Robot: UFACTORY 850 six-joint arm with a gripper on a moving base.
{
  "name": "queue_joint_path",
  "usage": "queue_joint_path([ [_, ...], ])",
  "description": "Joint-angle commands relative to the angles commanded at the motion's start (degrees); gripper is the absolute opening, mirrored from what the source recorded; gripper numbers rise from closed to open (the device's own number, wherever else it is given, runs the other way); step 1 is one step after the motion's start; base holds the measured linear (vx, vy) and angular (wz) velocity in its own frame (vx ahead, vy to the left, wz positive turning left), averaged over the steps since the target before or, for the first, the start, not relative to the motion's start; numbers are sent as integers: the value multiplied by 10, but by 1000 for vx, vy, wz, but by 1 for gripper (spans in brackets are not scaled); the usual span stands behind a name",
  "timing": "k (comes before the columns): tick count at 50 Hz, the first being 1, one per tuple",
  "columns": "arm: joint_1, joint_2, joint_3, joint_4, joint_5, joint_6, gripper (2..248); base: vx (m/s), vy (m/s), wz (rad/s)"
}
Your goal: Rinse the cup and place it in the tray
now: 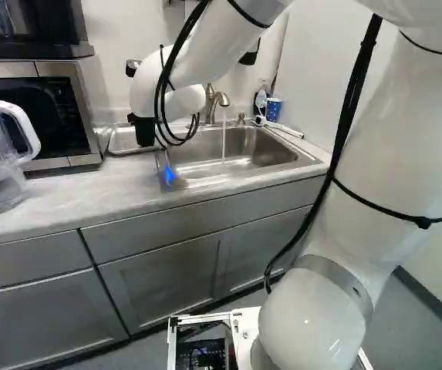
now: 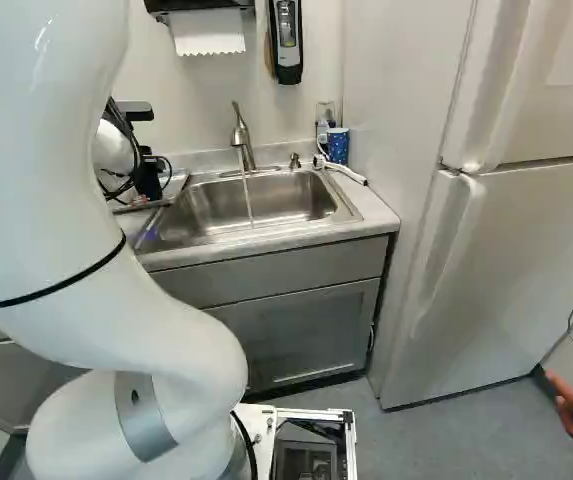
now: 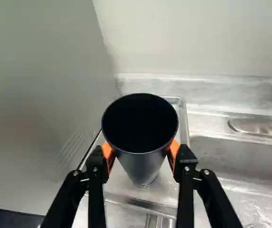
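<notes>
Pincer [image 3: 142,153] clamped on the dark cup [image 3: 141,166], which is over the tray [image 3: 121,183] left of the sink [image 2: 296,202]; rinsing looks done, tap [image 2: 243,142] running, setting down and letting go apparently left.

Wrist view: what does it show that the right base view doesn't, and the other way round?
Only the wrist view shows the dark, tapered cup, held between the orange pads of the black gripper.

Only the right base view shows the white refrigerator, the blue patterned cup and the white paper towel.

Both show part of the stainless-steel sink and the metal faucet, though the wrist view catches just the faucet's base.
</notes>
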Motion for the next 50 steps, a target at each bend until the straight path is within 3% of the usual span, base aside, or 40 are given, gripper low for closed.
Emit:
queue_joint_path([
  [1, 0, 0, 0, 0, 0, 0, 149, 0, 0, 0],
  [5, 0, 0, 0, 0, 0, 0, 149, 0, 0, 0],
  [6, 0, 0, 0, 0, 0, 0, 182, 0, 0, 0],
  [10, 0, 0, 0, 0, 0, 0, 182, 0, 0, 0],
  [11, 0, 0, 0, 0, 0, 0, 217, 0, 0, 0],
  [15, 0, 0, 0, 0, 0, 0, 217, 0, 0, 0],
  [16, 0, 0, 0, 0, 0, 0, 247, 0, 0, 0],
  [50, 0, 14, -4, 0, 0, 0, 247, 0, 0, 0],
])
